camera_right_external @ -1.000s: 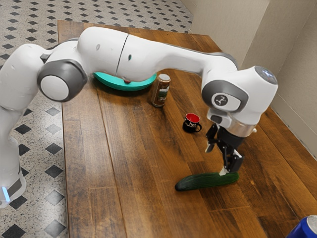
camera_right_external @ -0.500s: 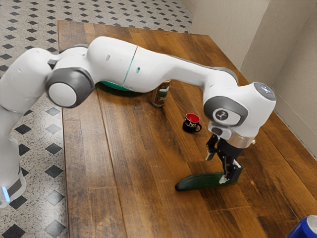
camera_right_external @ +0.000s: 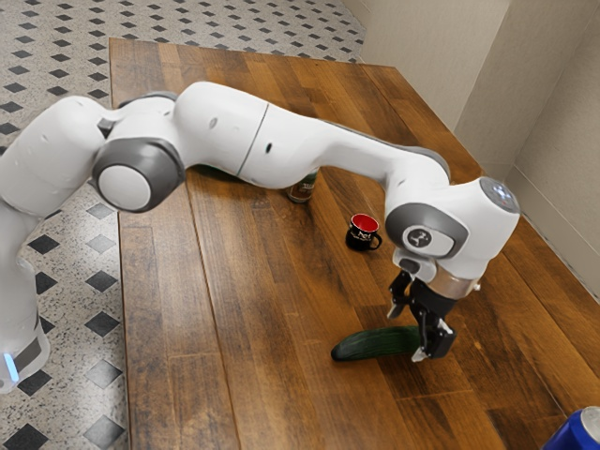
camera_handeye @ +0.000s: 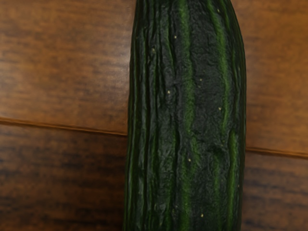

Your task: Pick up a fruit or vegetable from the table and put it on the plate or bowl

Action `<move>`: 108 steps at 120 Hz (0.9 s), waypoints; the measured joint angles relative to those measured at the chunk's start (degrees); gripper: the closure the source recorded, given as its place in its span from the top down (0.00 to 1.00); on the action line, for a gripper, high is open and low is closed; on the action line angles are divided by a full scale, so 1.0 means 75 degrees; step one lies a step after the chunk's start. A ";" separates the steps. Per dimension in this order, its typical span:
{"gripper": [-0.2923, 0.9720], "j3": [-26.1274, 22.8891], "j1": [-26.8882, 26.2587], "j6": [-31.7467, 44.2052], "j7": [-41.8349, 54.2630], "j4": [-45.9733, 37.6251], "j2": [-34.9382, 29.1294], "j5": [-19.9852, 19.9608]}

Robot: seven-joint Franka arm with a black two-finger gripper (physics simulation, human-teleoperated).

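We seem to be in a home kitchen or dining room: a plank wooden desk (camera_right_external: pixel 234 309) on black-and-white checkered floor tiles (camera_right_external: pixel 56 37), plain beige walls (camera_right_external: pixel 441 47), a small mug (camera_right_external: pixel 362 232).

Bright even light, soft faint shadow under cucumber (camera_right_external: pixel 375 343) on table (camera_right_external: pixel 244 309)

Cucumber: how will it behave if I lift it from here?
Probably stiff: the cucumber lies straight on the table. Its round body may roll if nudged. The tool sits near one end, so the far end could dip or swing when lifted.
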 joint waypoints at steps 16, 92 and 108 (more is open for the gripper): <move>0.77 0.0000 0.0008 0.0083 0.0008 -0.0009 0.0082 0.0013; 0.41 0.0064 0.0031 0.0417 -0.0010 -0.0002 0.0245 -0.0079; 0.40 0.0207 0.0143 0.0352 -0.0030 0.0035 -0.0140 -0.0159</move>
